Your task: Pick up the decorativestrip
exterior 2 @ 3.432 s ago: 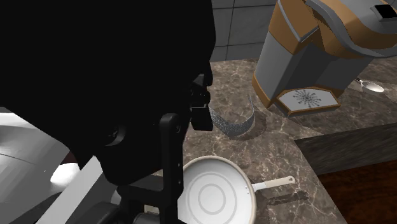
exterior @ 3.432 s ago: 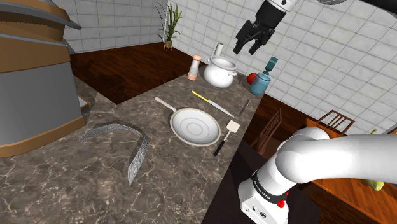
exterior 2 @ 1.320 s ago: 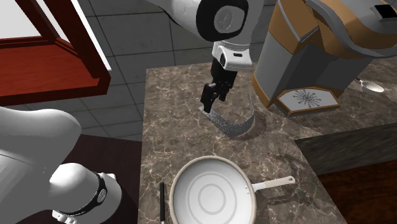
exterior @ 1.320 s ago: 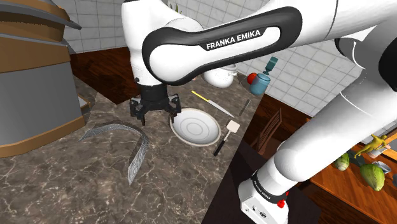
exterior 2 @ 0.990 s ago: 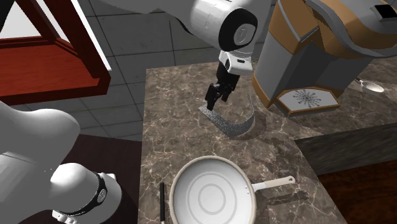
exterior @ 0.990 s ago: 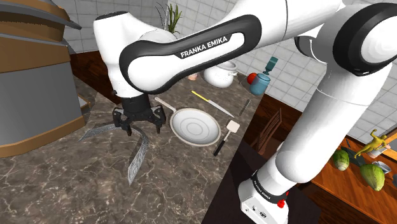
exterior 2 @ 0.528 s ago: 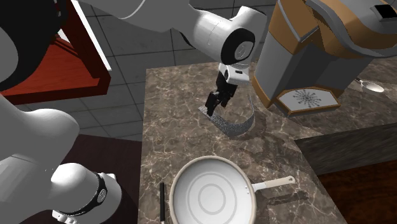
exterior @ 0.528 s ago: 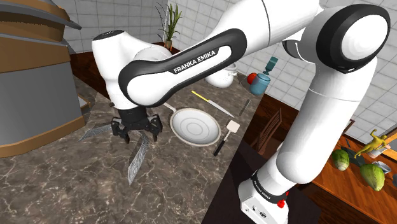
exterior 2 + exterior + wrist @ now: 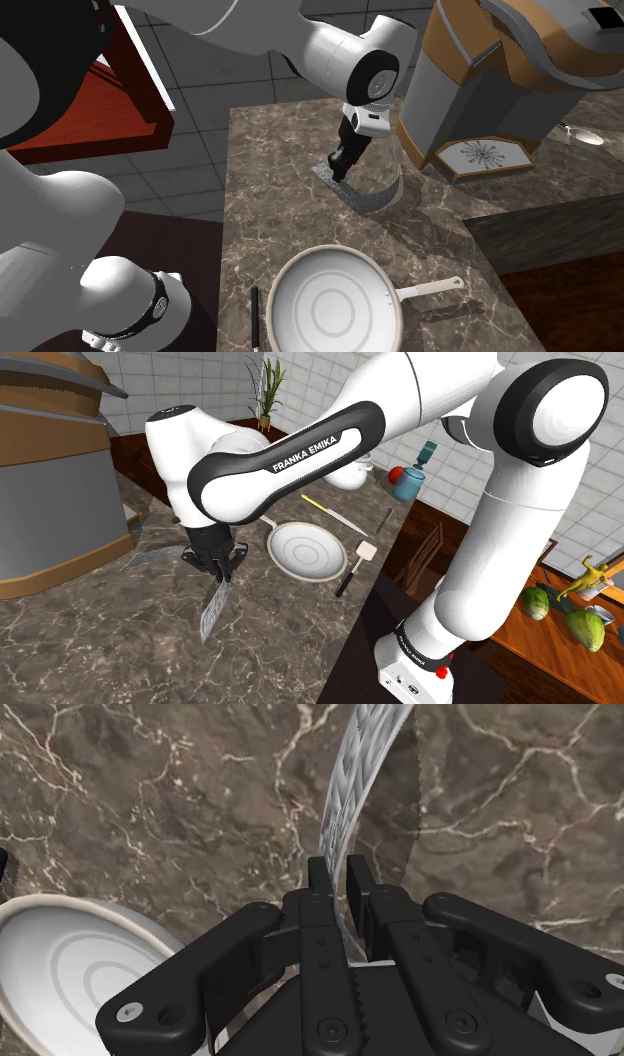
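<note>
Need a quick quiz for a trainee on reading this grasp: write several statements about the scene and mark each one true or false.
1. The gripper is shut on the grey decorative strip. True.
2. The decorative strip is a straight bar. False: it curves in an arc.
3. The spatula lies inside the white frying pan. False: it lies on the marbled counter, beside the pan.
4. The frying pan has nothing in it. True.

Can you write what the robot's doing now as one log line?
phase: grasp | gripper: shut on decorative strip | strip: lying on counter | pan: beside gripper
</note>
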You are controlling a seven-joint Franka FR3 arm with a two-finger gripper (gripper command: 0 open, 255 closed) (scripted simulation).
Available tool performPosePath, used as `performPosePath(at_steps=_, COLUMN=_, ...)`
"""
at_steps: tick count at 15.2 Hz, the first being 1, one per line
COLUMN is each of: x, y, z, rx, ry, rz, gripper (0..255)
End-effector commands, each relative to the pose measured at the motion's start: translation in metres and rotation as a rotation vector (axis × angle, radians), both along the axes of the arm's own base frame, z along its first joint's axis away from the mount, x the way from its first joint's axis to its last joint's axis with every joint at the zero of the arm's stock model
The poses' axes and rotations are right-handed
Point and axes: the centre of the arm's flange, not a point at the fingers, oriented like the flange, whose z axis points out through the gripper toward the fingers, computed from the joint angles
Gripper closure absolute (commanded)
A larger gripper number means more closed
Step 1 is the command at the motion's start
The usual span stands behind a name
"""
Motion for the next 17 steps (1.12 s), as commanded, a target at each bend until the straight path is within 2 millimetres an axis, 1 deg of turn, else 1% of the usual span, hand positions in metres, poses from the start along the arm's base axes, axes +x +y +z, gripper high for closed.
performPosePath(at_steps=1, x=0.000, y=0.000, z=0.000, rx=0.000, ry=0.000, rz=0.000, gripper=255)
performPosePath(at_steps=4, x=0.001, y=0.000, z=0.000, rx=0.000, ry=0.000, rz=0.000, gripper=255)
performPosePath(at_steps=17, x=0.001, y=0.000, z=0.069, rx=0.000, ry=0.000, rz=0.000, gripper=255)
